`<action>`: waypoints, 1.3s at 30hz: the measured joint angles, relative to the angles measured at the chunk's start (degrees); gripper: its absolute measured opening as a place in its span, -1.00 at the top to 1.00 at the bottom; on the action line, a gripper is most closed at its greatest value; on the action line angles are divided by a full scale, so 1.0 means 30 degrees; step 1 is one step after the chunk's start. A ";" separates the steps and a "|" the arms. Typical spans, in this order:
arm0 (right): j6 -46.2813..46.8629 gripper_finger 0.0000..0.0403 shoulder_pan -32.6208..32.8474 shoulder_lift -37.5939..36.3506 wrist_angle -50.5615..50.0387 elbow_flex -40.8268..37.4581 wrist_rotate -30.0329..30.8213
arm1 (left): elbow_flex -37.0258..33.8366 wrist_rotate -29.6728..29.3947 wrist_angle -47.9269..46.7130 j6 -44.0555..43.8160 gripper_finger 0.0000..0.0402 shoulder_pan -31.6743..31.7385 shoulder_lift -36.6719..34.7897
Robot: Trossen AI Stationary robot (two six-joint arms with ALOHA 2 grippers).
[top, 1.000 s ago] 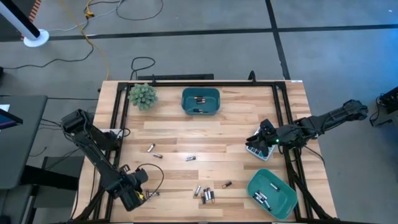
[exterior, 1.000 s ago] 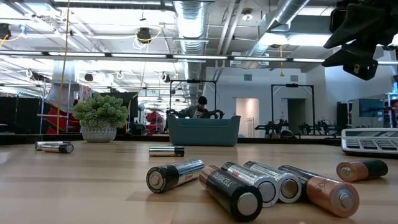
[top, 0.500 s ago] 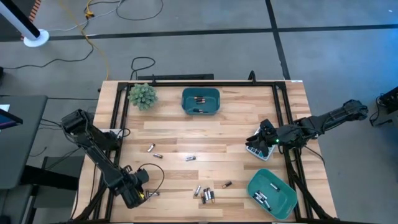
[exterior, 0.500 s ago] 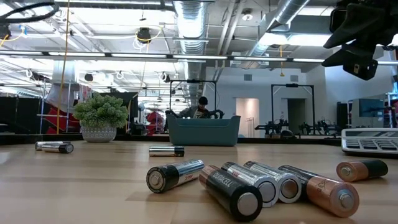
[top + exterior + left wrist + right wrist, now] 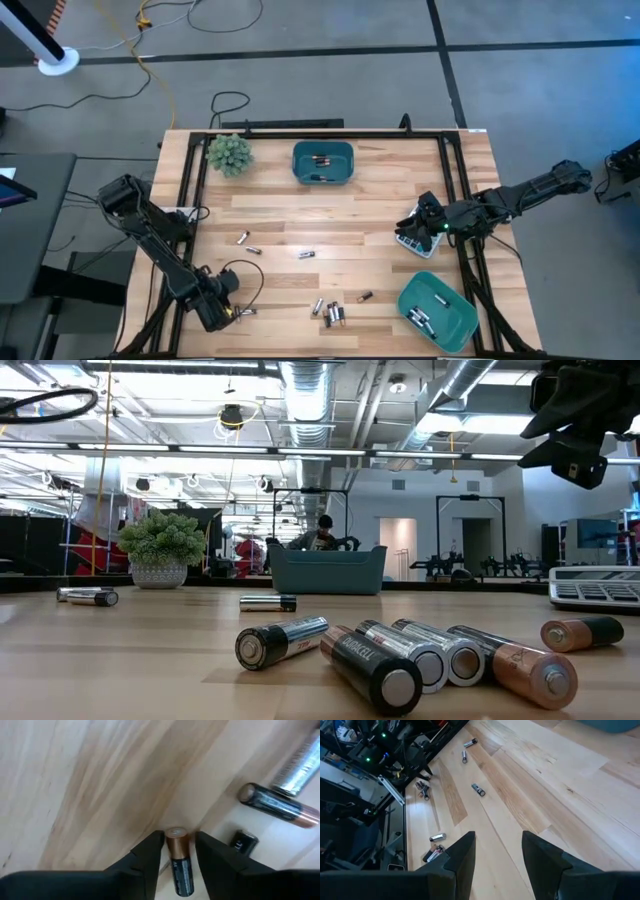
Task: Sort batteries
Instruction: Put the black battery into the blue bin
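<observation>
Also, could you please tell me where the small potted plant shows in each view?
High view: potted plant near the table's far left corner.
Low view: left background.
Left wrist view: not in it.
Right wrist view: not in it.
Shared landmark: the teal bin to its right.

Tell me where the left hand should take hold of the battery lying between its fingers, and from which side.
Grip the battery across its round body, just behind the copper end, coming straight down from above. It lies flat on the table, and the left hand already straddles it, one finger on each long side.
</observation>
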 joint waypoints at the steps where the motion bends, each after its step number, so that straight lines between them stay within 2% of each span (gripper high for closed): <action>1: -0.0015 0.13 0.0000 0.0000 -0.0012 0.0000 0.0000 | 0.0000 0.0069 -0.0132 -0.0213 0.46 0.0000 0.0007; 7: -0.0069 0.13 -0.0004 0.0000 -0.0051 0.0000 0.0000 | -0.0022 0.0279 -0.0496 -0.0377 0.82 0.0000 0.0002; 15: -0.0389 0.13 -0.0007 0.0000 -0.0051 0.0000 0.0000 | -0.0051 0.0232 -0.0996 -0.1727 0.82 0.0262 -0.0206; 22: -0.0382 0.13 -0.0007 0.0004 -0.0044 0.0000 0.0001 | 0.0347 -0.2688 -0.2696 -0.2894 0.82 0.0291 -0.2207; 26: -0.0376 0.13 0.0000 0.0007 -0.0024 0.0000 0.0002 | 0.0982 -0.3718 -0.4896 -0.2214 0.82 0.0862 -0.3715; 29: -0.0375 0.13 -0.0023 0.0010 0.0015 0.0000 0.0010 | 0.1501 -0.4577 -0.6075 -0.0575 0.82 0.2176 -0.4818; 32: -0.0375 0.13 -0.0084 0.0270 0.0064 0.0000 0.0093 | 0.1934 -0.5107 -0.6942 0.2707 0.82 0.4377 -0.5703; 39: -0.0375 0.13 -0.0387 0.1826 0.0184 0.0007 0.0107 | 0.3318 -0.5105 -0.6174 1.4979 0.82 1.2276 -0.6140</action>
